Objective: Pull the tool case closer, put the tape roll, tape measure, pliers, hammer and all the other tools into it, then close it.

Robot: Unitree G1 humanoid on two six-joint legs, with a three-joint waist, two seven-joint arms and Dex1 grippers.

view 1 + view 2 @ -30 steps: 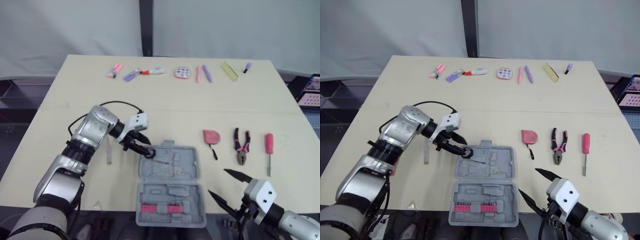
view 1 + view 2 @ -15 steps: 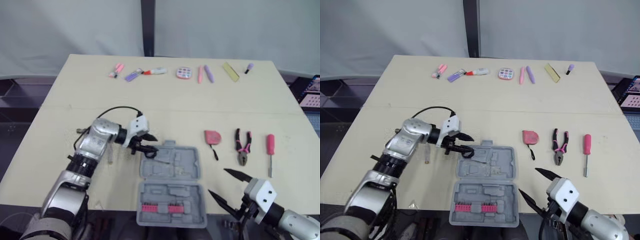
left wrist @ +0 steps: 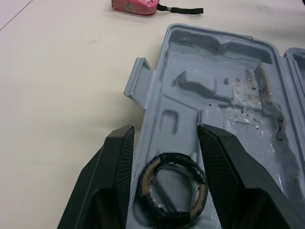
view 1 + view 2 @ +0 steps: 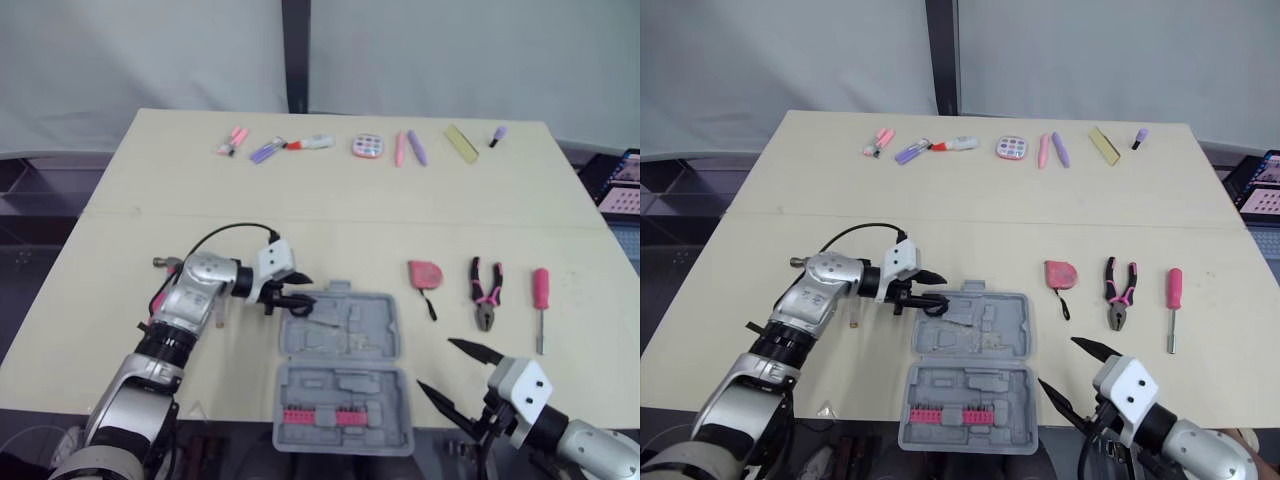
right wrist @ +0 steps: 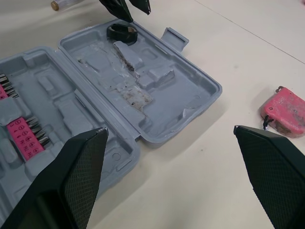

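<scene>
The grey tool case (image 4: 352,335) lies open near the table's front edge, with pink bits in its near half. The black tape roll (image 3: 172,190) lies flat in the far left corner of the case's far half. My left gripper (image 4: 306,289) hovers at that corner, partly open, with its fingers (image 3: 114,157) on either side of the roll and apart from it. To the right of the case lie the pink tape measure (image 4: 422,273), the pliers (image 4: 485,296) and a pink-handled screwdriver (image 4: 539,296). My right gripper (image 4: 436,365) stands open near the front edge, right of the case.
A row of small things, markers (image 4: 265,150), a round pink item (image 4: 366,146) and a yellow bar (image 4: 459,142), lines the far edge. A pale slim tool (image 4: 217,318) lies left of the case beside my left forearm. Bare tabletop separates the case from the far row.
My left gripper has lowered to the case's far left corner and closed partway; the tape roll still lies in the case. The right arm has not moved.
</scene>
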